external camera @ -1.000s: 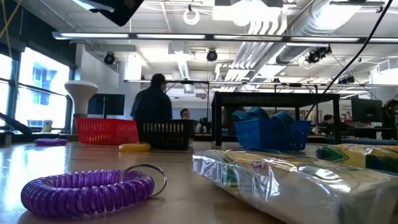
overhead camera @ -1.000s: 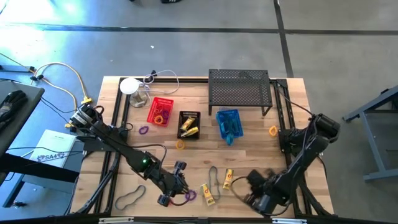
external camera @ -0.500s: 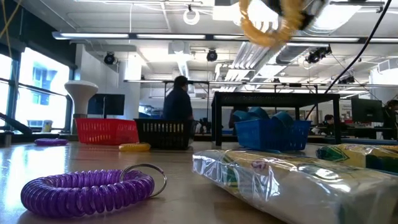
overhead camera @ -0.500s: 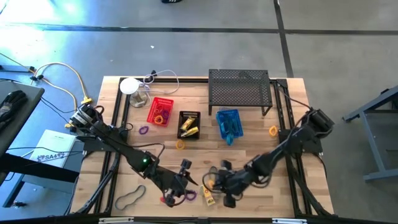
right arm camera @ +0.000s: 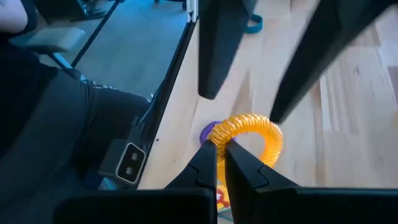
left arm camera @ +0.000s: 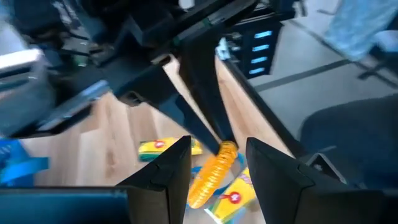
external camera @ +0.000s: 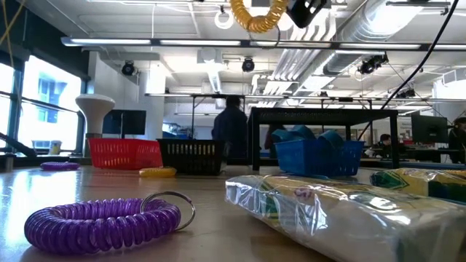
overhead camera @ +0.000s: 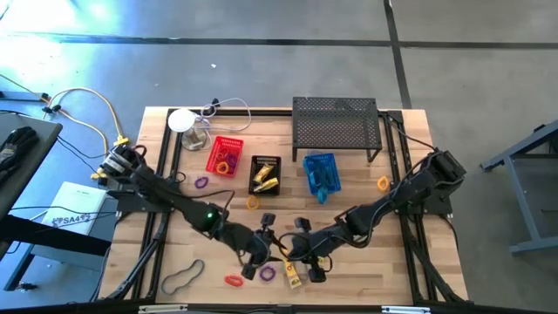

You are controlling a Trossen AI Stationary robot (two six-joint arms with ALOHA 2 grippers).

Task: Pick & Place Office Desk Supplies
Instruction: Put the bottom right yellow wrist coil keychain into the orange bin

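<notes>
My right gripper (right arm camera: 222, 155) is shut on a yellow coil ring (right arm camera: 252, 134), which is up in the air over the table's near middle and also shows in the low view (external camera: 255, 14). My left gripper (left arm camera: 219, 150) faces it, open. Its two fingers (right arm camera: 214, 56) stand on either side of the yellow coil ring (left arm camera: 211, 171). On the table below lie a purple coil ring (external camera: 102, 222), a red ring (overhead camera: 232, 280) and yellow wrapped packs (overhead camera: 292, 276). My right gripper pinches the ring's coil at one spot on its rim (right arm camera: 222, 138) between its two fingertips. The fingers come slanting down from the table's right side. The ring is clear of the table. Whether my left gripper's fingers touch the ring, I cannot tell.
Red (overhead camera: 225, 155), black (overhead camera: 265, 173) and blue (overhead camera: 319, 173) baskets stand mid-table before the black mesh shelf (overhead camera: 336, 122). A white round object (overhead camera: 181, 119) is far left. A grey band loop (overhead camera: 183, 277) lies near left, and small rings (overhead camera: 383, 183) (overhead camera: 201, 183) are scattered.
My right gripper has swung from the near right toward the table's left, risen and rolled, and has brought the yellow ring between my left gripper's fingers. My left gripper has risen a little, moved toward the table's right and tipped up toward level, staying open.
</notes>
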